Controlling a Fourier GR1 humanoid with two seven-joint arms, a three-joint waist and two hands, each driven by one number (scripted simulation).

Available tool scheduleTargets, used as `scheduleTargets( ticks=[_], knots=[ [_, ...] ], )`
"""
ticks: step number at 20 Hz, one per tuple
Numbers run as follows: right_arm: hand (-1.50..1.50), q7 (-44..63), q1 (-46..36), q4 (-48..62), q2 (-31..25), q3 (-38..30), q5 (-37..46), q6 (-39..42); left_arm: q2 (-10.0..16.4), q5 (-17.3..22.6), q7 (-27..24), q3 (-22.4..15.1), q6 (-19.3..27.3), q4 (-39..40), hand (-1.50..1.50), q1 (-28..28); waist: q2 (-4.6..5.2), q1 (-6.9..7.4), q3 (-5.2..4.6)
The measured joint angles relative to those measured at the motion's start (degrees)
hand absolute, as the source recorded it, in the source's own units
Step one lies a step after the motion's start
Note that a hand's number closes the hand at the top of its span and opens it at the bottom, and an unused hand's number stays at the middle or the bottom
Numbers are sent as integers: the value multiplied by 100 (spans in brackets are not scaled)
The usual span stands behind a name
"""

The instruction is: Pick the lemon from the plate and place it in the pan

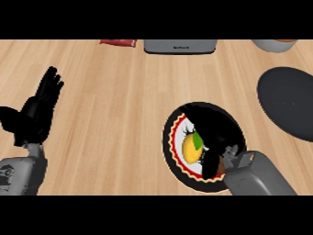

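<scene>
A yellow lemon (pixel 191 148) with a green leaf lies on a round plate (pixel 174 129) with a black, red and white rim, at the lower right of the counter. My right hand (pixel 216 131) lies over the plate, its fingers stretched across the far side and its thumb curving down beside the lemon; it covers much of the fruit's right side. The dark round pan (pixel 295 103) sits at the right edge, apart from the plate. At the left, my left hand (pixel 31 114) rests open with its fingers up.
A grey appliance (pixel 180 46) stands at the back centre. A red packet (pixel 118 42) lies to its left. A bowl-like vessel (pixel 275 45) shows at the back right. Bare wood counter (pixel 111 101) spreads between my two hands.
</scene>
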Motion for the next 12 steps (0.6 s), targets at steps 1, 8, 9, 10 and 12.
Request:
scheduleTargets(
  ticks=[1,8,9,10,12],
  knots=[
    [-150,-67,105,-41,-31,0,57,7,25,5,-19,32,-33,-22,0,50,-1,-2,0],
    [-150,-412,85,558,197,-10,575,-70,36,21,128,115,-122,17,0,-116,1,0,1],
    [-150,-515,49,706,219,-38,638,-105,28,23,75,132,-136,33,0,-75,1,2,1],
    [-150,-573,91,761,221,-30,697,-112,16,-13,33,144,-107,120,0,-136,1,-2,1],
    [-150,-738,131,828,171,-126,739,-37,-3,-40,57,135,-102,33,0,-89,2,-3,1]
  ],
)
